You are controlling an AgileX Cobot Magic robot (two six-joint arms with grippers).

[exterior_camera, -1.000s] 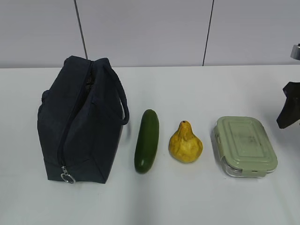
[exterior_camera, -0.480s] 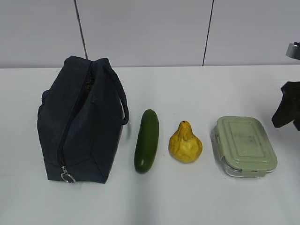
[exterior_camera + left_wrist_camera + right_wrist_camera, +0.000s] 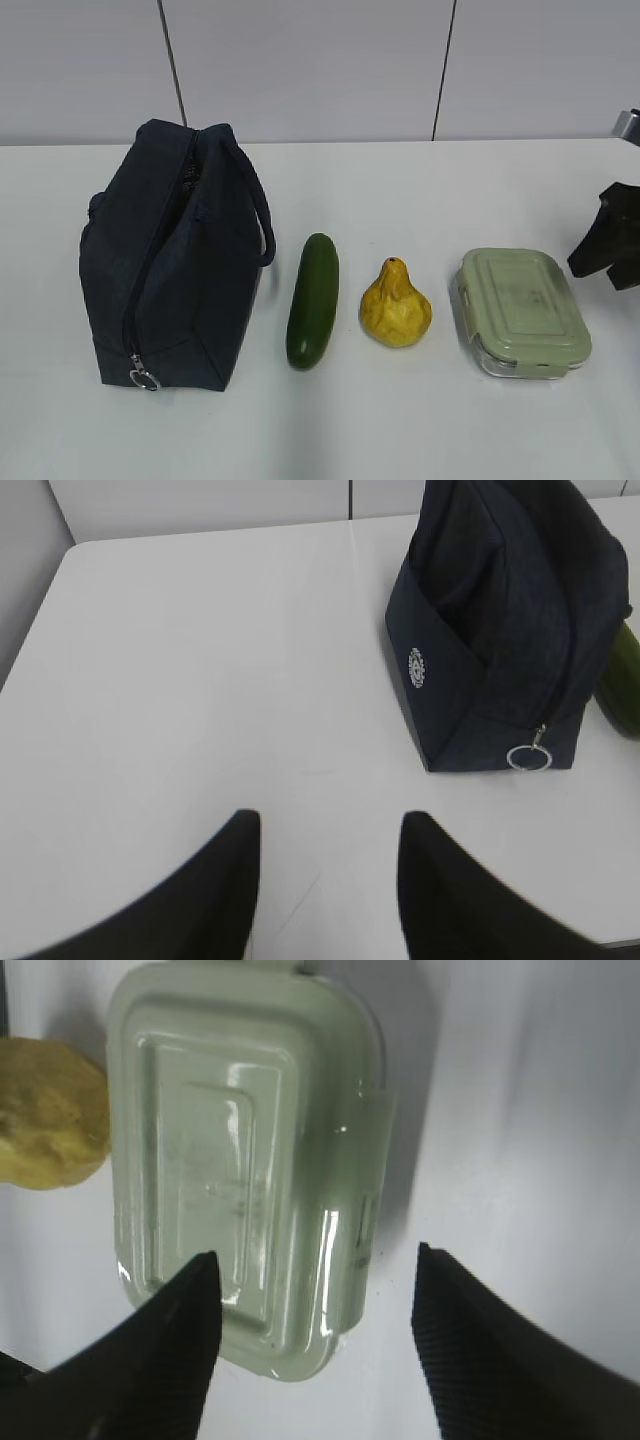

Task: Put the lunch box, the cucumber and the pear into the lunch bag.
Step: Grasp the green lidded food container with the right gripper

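Navy fabric sits farthest left on my exterior view: the lunch bag (image 3: 175, 260) stands on the white table (image 3: 400, 430), its top zipper running toward me and ending in a silver ring pull (image 3: 144, 379), one loop handle hanging down its right side. From my left wrist view I see the left gripper (image 3: 325, 880) hovering over bare table, well apart from the bag, jaws partly open with nothing between them.

Just beside the bag lies the cucumber (image 3: 313, 299), lengthwise toward me, not touching it. Next comes the pear (image 3: 396, 305), upright with its narrow top pointing away, near the cucumber but apart. Right of that is the lunch box (image 3: 523, 312), sage-green lid clipped on, flat on the table.

At the far right edge the right gripper (image 3: 608, 248) hangs close to the box. My right wrist view shows this gripper's jaws spread wide and empty, one finger (image 3: 180, 1345) over the lid's edge, the other over table beside the box. Whether the finger touches the lid I cannot tell.
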